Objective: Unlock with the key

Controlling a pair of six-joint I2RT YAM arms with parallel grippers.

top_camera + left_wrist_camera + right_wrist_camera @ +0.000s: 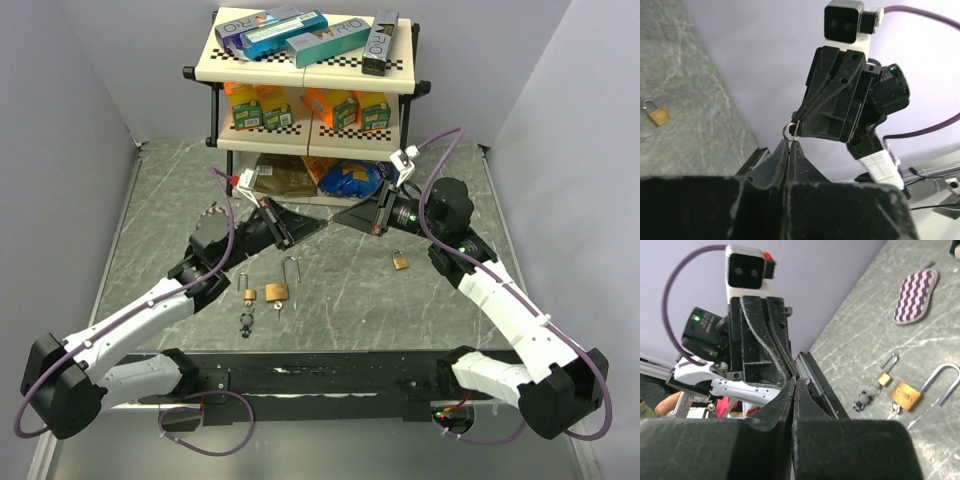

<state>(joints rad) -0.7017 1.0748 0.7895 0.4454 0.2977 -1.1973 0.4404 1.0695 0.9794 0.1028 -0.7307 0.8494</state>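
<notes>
My two grippers meet tip to tip in the air over the middle of the table. The left gripper (320, 225) (789, 141) is shut, and a small silver ring of the key (788, 131) shows right at its tips. The right gripper (338, 217) (795, 381) is shut too, pinching the key from the other side. The key's blade is hidden between the fingers. Below lie a large brass padlock (278, 290) (905, 394) with its shackle swung open and a small padlock (247, 291) (884, 377).
Another small padlock (400, 262) (657, 115) lies toward the right. A dark keychain charm (247, 322) (863, 400) rests near the front. A pink striped sleep mask (914, 296) lies further off. A shelf rack (310, 70) with boxes stands at the back.
</notes>
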